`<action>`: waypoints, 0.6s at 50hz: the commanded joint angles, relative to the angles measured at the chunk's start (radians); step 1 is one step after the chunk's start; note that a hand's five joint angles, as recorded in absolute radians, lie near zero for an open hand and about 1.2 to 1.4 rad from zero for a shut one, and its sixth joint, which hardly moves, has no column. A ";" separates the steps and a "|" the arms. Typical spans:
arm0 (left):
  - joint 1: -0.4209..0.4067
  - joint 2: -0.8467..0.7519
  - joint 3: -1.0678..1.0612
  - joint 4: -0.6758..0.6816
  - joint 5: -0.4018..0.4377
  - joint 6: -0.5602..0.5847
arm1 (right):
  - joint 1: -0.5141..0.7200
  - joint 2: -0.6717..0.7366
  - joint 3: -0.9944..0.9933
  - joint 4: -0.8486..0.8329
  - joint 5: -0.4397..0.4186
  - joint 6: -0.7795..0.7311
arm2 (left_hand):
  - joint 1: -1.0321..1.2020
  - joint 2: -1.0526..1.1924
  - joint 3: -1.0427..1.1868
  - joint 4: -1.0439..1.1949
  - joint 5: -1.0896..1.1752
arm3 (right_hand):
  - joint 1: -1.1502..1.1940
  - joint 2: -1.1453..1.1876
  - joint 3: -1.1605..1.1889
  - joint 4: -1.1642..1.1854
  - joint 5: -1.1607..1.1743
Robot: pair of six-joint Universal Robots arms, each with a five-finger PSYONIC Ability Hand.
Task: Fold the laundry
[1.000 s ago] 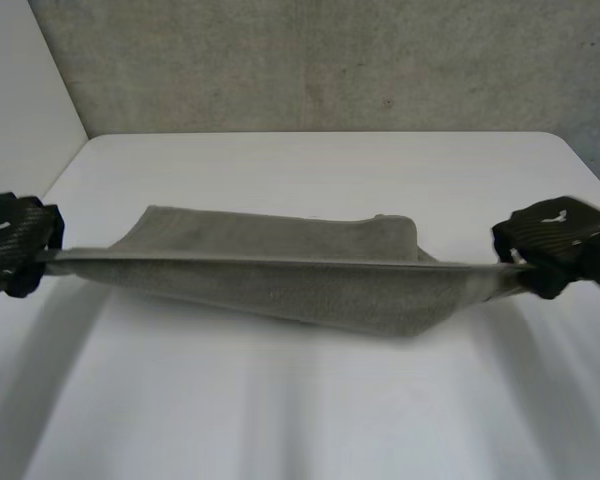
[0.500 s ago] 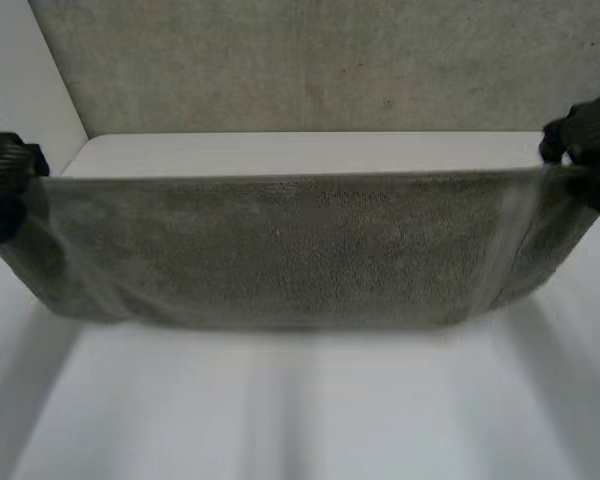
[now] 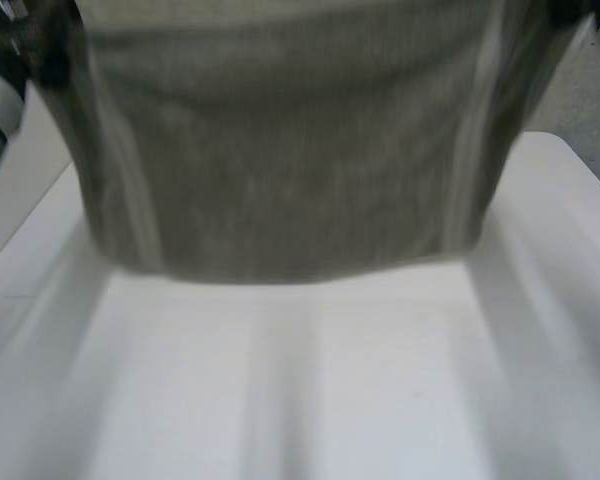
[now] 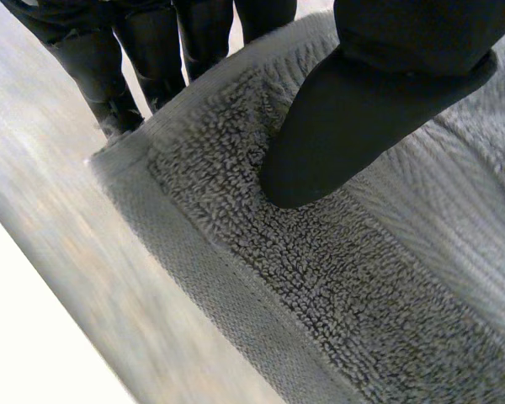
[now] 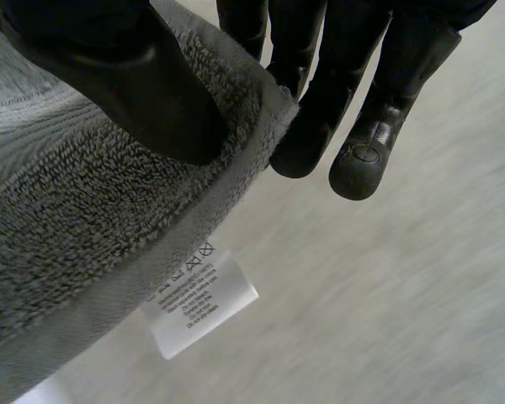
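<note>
Above the white table [image 3: 300, 400], we now hold the grey towel [image 3: 280, 160] high as a broad hanging sheet, and its lower hem appears to swing free of the surface. A second ago it was stretched low between our arms, sagging onto the table, and half a second ago it was only partly raised. Our left hand [image 4: 379, 84] pinches one top corner, thumb pressed into the pile and fingers [image 4: 156, 59] closed behind the hem. Our right hand [image 5: 126, 76] does the same at the other top corner, fingers [image 5: 320, 93] behind the edge, just above a white care label [image 5: 198, 303]. We judge that the lift has shaken the cloth out to full length. No fold has been made yet, and laying it flat or bringing the edges together should come next.
</note>
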 commanded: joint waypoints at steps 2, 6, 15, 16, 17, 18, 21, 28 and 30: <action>-0.003 0.118 -0.115 0.254 -0.019 -0.222 | 0.000 -0.078 0.158 -0.043 -0.010 0.075 | 0.189 0.179 0.179 0.178 0.186 | 0.063 0.052 0.050 0.053 0.047; -0.002 0.093 -0.233 0.263 -0.013 -0.225 | 0.001 -0.045 0.188 0.091 -0.019 0.064 | 0.189 0.179 0.179 0.178 0.186 | 0.063 0.052 0.050 0.053 0.047; 0.050 0.007 -0.480 0.214 0.017 -0.199 | -0.008 0.020 0.426 0.336 -0.084 -0.166 | 0.189 0.179 0.179 0.178 0.186 | 0.063 0.052 0.050 0.053 0.047; 0.056 0.003 -0.532 0.214 0.036 -0.179 | -0.008 0.021 0.427 0.337 -0.084 -0.166 | 0.189 0.179 0.179 0.178 0.186 | 0.063 0.052 0.050 0.053 0.047; 0.061 0.003 -0.583 0.212 0.057 -0.151 | -0.011 0.021 0.472 0.350 -0.082 -0.222 | 0.189 0.179 0.179 0.178 0.186 | 0.063 0.052 0.050 0.053 0.047; 0.061 0.003 -0.583 0.212 0.057 -0.151 | -0.012 0.011 0.512 0.364 -0.077 -0.268 | 0.189 0.179 0.179 0.178 0.186 | 0.063 0.052 0.050 0.053 0.047; 0.106 0.015 -0.675 0.192 0.100 -0.070 | -0.012 -0.019 0.572 0.399 -0.079 -0.328 | 0.189 0.179 0.179 0.178 0.186 | 0.063 0.052 0.050 0.053 0.047; 0.214 0.177 -0.821 -0.013 0.184 0.140 | -0.055 -0.145 0.599 0.488 -0.084 -0.341 | 0.189 0.179 0.179 0.178 0.186 | 0.063 0.052 0.050 0.053 0.047; 0.234 0.234 -0.835 -0.082 0.195 0.165 | -0.080 -0.176 0.597 0.519 -0.085 -0.341 | 0.189 0.179 0.179 0.178 0.186 | 0.063 0.052 0.050 0.053 0.047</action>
